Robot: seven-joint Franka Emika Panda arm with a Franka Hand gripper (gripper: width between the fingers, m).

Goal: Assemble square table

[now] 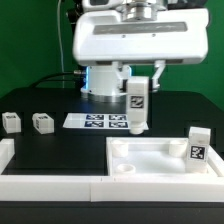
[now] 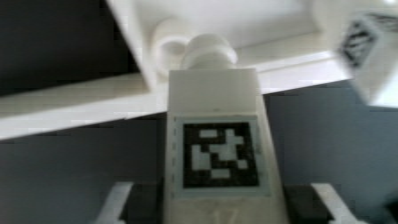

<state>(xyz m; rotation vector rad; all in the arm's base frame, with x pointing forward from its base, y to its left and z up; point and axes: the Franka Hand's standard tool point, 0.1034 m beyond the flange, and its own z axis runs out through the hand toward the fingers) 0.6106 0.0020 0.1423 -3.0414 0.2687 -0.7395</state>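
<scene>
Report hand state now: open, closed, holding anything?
hand: closed on a white table leg, tag face visible in the wrist view.

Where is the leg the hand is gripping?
Exterior view: the leg is upright in the hand, right of centre, beside the right end of the marker board and near the far rim of the tabletop.
</scene>
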